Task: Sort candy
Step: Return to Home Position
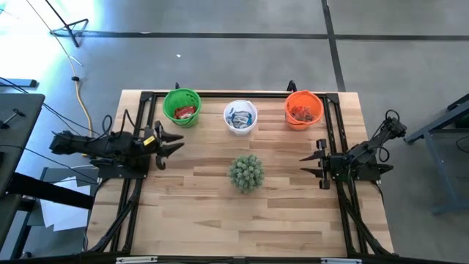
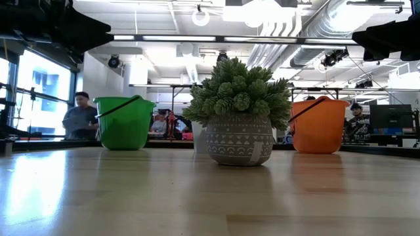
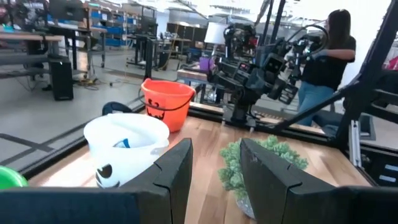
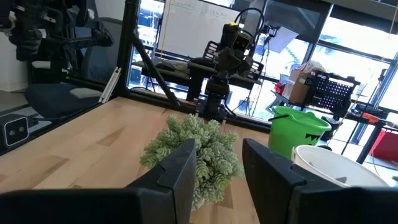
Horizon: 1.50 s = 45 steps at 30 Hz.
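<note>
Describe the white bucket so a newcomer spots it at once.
On the wooden table, three buckets stand in a row behind the spiky potted plant. The white bucket is the middle one, between the green bucket and the orange bucket; it alone holds blue-and-white candy.

Light: bright, from white ceiling strip lamps [image 2: 197,38] along the low view's top.
Glare: pale sheen on the light wooden tabletop [image 2: 39,190], lower left.
Shadows: soft, faint, under the grey patterned plant pot [image 2: 239,141].

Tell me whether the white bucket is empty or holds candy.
Not empty. The high view shows light blue-and-white wrapped candy lying inside the white bucket; how full it is cannot be told.
</note>
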Tool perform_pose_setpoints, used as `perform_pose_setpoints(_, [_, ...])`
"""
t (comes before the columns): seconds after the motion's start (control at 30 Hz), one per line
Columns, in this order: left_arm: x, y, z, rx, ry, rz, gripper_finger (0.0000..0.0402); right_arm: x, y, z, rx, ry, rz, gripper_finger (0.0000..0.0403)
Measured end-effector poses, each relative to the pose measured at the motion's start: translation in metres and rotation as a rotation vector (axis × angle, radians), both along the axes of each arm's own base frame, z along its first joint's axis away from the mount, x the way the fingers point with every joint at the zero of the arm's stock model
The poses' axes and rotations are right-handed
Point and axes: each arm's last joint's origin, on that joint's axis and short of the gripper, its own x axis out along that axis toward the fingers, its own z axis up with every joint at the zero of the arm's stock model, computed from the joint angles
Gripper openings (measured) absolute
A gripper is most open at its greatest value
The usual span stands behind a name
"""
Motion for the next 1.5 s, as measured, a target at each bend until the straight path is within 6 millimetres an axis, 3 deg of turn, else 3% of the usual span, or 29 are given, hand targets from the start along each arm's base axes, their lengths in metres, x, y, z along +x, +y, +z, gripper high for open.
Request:
perform_pose_setpoints(0.37, [-0.011, 0.001, -0.007, 0.002, 0.053, -0.012, 0.0122, 0.000, 0.000, 0.000, 0.000, 0.000, 0.000, 0.0129])
perform_pose_setpoints(0.5, [-0.012, -0.001, -0.008, -0.002, -0.008, -0.118, 0.0122, 0.000, 0.000, 0.000, 0.000, 0.000, 0.000, 0.0129])
perform_pose_setpoints(0.87, [-0.005, -0.004, -0.041, 0.000, -0.005, -0.165, 0.0122, 0.000, 0.000, 0.000, 0.000, 0.000, 0.000, 0.0129])
perform_pose_setpoints(1.5, [-0.005, -0.005, -0.042, -0.101, -0.029, -0.191, 0.0122, 0.000, 0.000, 0.000, 0.000, 0.000, 0.000, 0.0129])
